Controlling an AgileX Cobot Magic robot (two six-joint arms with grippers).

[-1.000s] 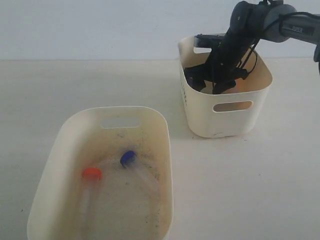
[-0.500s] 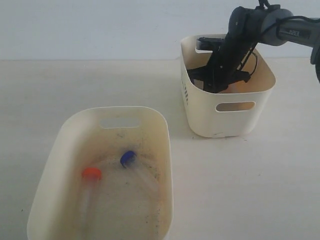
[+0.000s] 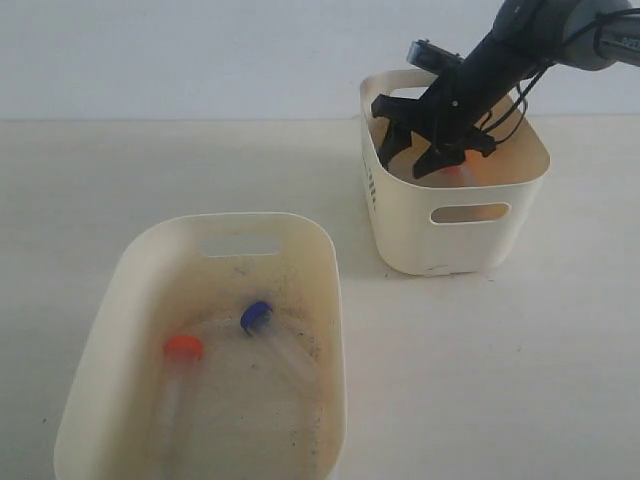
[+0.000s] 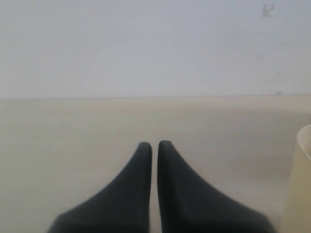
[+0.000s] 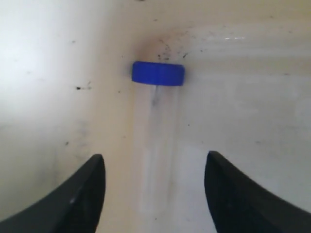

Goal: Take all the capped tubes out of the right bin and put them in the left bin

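My right gripper hangs open inside the right bin, nothing held. In the right wrist view its fingers straddle, from above, a blue-capped tube lying on that bin's floor. A bit of orange shows inside the bin behind the gripper. The left bin holds an orange-capped tube and a blue-capped tube on its speckled floor. My left gripper is shut and empty over bare table; it does not show in the exterior view.
The cream table runs between the two bins. A cream bin edge shows at one side of the left wrist view. A pale wall stands behind the table.
The right gripper has lifted a little inside the right bin, and its fingers still stand part open. The tubes in the left bin have not moved.
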